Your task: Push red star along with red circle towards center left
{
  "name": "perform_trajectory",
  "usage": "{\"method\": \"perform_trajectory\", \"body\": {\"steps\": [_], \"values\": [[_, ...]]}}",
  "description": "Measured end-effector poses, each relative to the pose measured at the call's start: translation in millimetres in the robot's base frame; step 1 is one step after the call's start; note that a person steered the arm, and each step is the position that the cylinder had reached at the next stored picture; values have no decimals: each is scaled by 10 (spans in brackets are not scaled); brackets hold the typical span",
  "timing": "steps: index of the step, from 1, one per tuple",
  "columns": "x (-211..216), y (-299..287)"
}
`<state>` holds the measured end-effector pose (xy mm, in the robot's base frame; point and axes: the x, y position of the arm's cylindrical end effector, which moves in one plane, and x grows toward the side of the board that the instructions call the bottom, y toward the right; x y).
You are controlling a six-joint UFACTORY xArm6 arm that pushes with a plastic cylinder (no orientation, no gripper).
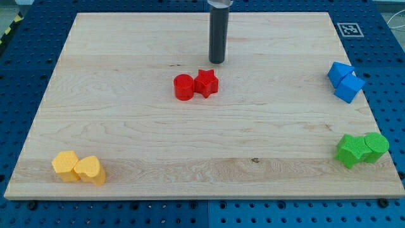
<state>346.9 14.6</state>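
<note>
The red star (206, 82) and the red circle (184, 87) stand side by side and touching, a little above the board's middle, with the circle on the star's left. My tip (217, 61) rests on the board just above and slightly right of the red star, a small gap apart from it. The rod rises straight up out of the view's top.
Wooden board (126, 126) on a blue pegboard table. Two blue blocks (345, 81) sit at the right edge. A green star (351, 150) and a green circle (376, 146) sit at the lower right. Two yellow blocks (78, 168) sit at the lower left.
</note>
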Motion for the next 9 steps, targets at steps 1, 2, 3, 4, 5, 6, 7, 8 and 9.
{"method": "perform_trajectory", "body": {"steps": [1,2,3,4,5,6,7,8,9], "values": [[66,-220],[192,-265],[247,-265],[247,-265],[247,-264],[247,-102],[247,159],[388,253],[728,140]]}}
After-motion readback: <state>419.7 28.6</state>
